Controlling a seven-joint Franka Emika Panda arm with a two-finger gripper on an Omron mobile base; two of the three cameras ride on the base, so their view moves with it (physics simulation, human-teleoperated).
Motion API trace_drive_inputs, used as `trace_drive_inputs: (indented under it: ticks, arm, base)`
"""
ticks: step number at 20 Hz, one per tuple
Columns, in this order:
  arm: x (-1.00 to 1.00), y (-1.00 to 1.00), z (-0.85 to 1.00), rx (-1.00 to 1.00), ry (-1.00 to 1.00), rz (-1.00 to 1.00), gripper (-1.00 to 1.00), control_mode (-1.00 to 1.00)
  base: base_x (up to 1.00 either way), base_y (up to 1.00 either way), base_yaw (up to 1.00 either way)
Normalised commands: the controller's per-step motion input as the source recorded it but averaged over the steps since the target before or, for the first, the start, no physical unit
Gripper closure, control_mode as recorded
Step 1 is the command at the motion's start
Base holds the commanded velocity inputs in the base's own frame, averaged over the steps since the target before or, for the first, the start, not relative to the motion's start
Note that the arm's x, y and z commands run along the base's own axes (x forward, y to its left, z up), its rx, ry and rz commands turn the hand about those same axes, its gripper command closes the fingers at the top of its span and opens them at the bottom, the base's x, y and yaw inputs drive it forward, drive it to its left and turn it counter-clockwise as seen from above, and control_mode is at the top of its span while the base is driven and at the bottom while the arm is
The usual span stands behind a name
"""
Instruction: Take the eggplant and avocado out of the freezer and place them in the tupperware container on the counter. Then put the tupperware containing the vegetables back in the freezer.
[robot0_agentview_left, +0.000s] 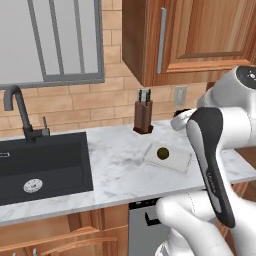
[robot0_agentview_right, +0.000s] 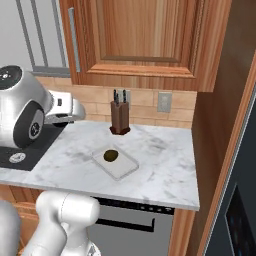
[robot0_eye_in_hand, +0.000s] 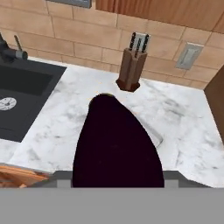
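Eggplant (robot0_eye_in_hand: 117, 144) looms dark in the hand view, apparently pinched in the end effector, though the fingertips are hidden behind it. It hangs above the table (robot0_agentview_left: 115, 165), still short of the container (robot0_agentview_left: 170, 160) where the avocado (robot0_agentview_left: 163, 153) already sits. Firm, smooth skin, likely slippery; grip its thick middle.

So the arm (robot0_agentview_left: 212, 150) is folded up pretty tight right now. The big elbow joint sits high, and the dark-striped forearm runs down from it toward the base. The wrist is bent so the hand (robot0_agentview_right: 75, 110) sticks out roughly level, pointing to the right in the right base view. From the hand's own camera, the eggplant (robot0_eye_in_hand: 116, 144) is clamped in it and covers the finger tips completely.
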Motion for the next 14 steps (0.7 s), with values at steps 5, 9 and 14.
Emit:
trace_drive_inputs:
  ticks: [5,9,14]
  arm:
    - [0.37,-0.01,-0.63,0.0,0.25,0.0,1.0,-1.0]
    - [0.45,-0.14,-0.72,0.0,0.16,0.0,1.0,-1.0]
    - [0.67,-0.28,-0.6,0.01,0.14,0.0,1.0,-1.0]
  base:
    - [0.0,0.0,0.0]
    - [0.0,0.0,0.0]
    - [0.0,0.0,0.0]
